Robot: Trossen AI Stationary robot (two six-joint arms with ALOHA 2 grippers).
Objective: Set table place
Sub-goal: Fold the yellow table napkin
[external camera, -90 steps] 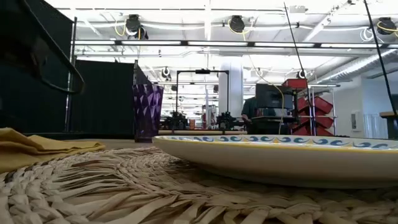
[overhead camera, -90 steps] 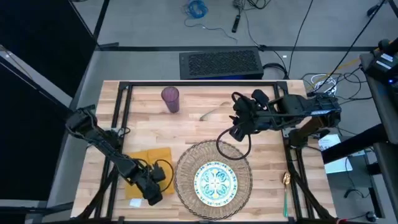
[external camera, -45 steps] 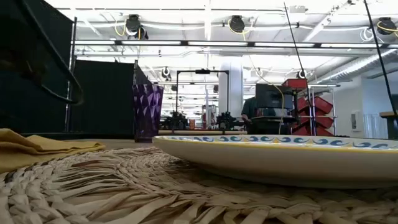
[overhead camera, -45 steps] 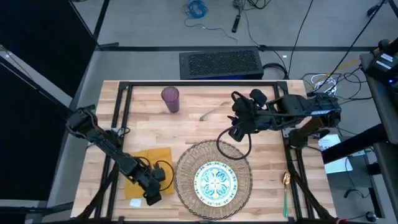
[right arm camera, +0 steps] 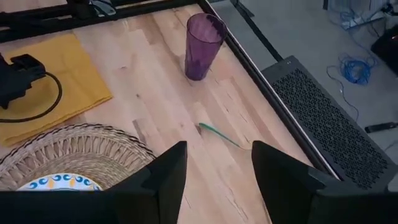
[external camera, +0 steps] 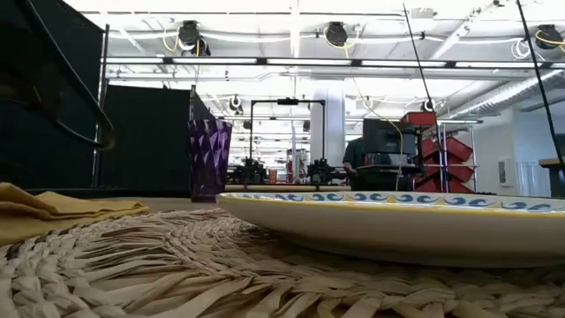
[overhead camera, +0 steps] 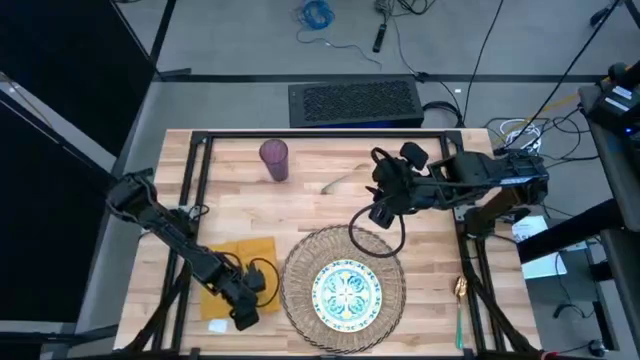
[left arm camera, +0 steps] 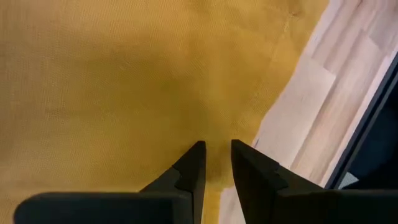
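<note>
The left claw [left arm camera: 216, 163] is seen low over the yellow napkin [overhead camera: 238, 262], close to the worktop's [overhead camera: 310, 205] front left corner, its fingers nearly together with only a narrow gap and nothing between them. The right claw [right arm camera: 214, 168] is held above the middle of the worktop, fingers apart and empty. The patterned plate [overhead camera: 347, 291] is set on the woven mat [overhead camera: 298, 270] at the front edge. The purple tumbler [overhead camera: 274, 159] stands upright toward the back left. A teal-handled spoon [overhead camera: 459, 310] lies at the front right corner.
</note>
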